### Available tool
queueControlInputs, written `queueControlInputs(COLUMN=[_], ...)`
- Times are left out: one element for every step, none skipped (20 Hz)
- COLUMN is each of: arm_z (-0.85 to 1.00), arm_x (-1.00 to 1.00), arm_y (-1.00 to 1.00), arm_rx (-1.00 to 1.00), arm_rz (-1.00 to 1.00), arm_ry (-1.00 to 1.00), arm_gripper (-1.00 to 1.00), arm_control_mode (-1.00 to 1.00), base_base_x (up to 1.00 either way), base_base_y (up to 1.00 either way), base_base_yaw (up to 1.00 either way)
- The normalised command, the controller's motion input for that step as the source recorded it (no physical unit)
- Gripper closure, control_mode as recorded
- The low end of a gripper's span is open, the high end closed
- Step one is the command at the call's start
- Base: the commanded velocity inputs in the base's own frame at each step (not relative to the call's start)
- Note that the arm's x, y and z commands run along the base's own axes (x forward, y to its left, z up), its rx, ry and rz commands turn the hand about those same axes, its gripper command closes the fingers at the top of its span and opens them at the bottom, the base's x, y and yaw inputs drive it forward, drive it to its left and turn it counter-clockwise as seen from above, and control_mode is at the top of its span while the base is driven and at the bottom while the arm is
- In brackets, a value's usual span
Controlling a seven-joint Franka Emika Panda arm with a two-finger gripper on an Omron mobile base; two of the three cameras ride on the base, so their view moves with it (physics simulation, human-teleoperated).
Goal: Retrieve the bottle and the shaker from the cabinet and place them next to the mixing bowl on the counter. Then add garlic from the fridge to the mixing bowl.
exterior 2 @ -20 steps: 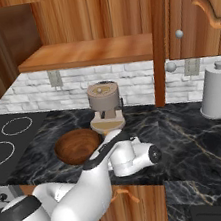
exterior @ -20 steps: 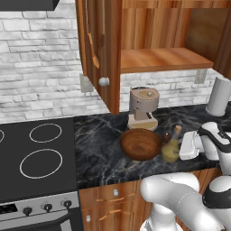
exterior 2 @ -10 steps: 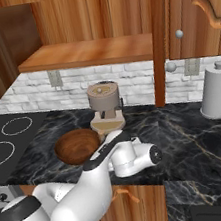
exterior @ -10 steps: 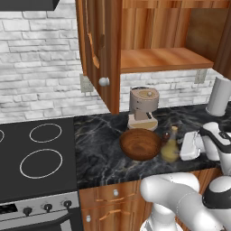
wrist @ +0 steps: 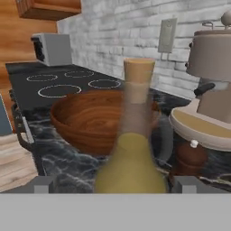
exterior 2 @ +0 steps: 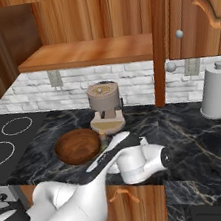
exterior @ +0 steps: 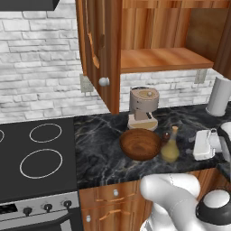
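If the pincer (wrist: 110, 187), its tips wide apart and clear of the bottle (wrist: 131, 153), bumps it pulling away, it could tip into the mixing bowl (wrist: 92, 118).

**Bottle and shaker beside the bowl**

The bottle (exterior: 171, 146) I see stands upright on the dark marble counter, just right of the mixing bowl (exterior: 140, 144). It has a yellowish round body and a slim tan neck. The bowl is brown wood, wide, round and upright. The shaker (wrist: 189, 159), small and dark brown, stands upright behind the bottle, near the bowl's rim.
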Motion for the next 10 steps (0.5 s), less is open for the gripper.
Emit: queueControlInputs(arm_z=[0.97,0.94,0.91,0.89,0.93,0.93,0.97,0.99,0.97,0.86], arm_x=[-0.11,-0.14,-0.19,-0.22,-0.24,-0.21,-0.18,-0.14,0.0,0.0], arm_y=[0.22,0.3,0.41,0.51,0.54,0.52,0.59,0.61,0.64,0.61], arm_rx=[0.0,0.0,0.0,0.0,0.0,0.0,0.0,0.0,0.0,0.0], arm_rz=[-0.12,-0.13,-0.13,-0.13,-0.13,-0.13,-0.15,-0.16,-0.17,-0.19], arm_ry=[0.02,0.06,0.08,0.09,0.08,0.09,0.1,0.1,0.11,0.1], arm_gripper=[-1.0,-1.0,-1.0,-1.0,-1.0,-1.0,-1.0,-1.0,-1.0,-1.0], arm_control_mode=[-1.0,-1.0,-1.0,-1.0,-1.0,-1.0,-1.0,-1.0,-1.0,-1.0], base_base_x=[0.0,0.0,0.0,0.0,0.0,0.0,0.0,0.0,0.0,0.0], base_base_y=[0.0,0.0,0.0,0.0,0.0,0.0,0.0,0.0,0.0,0.0], base_base_yaw=[0.0,0.0,0.0,0.0,0.0,0.0,0.0,0.0,0.0,0.0])
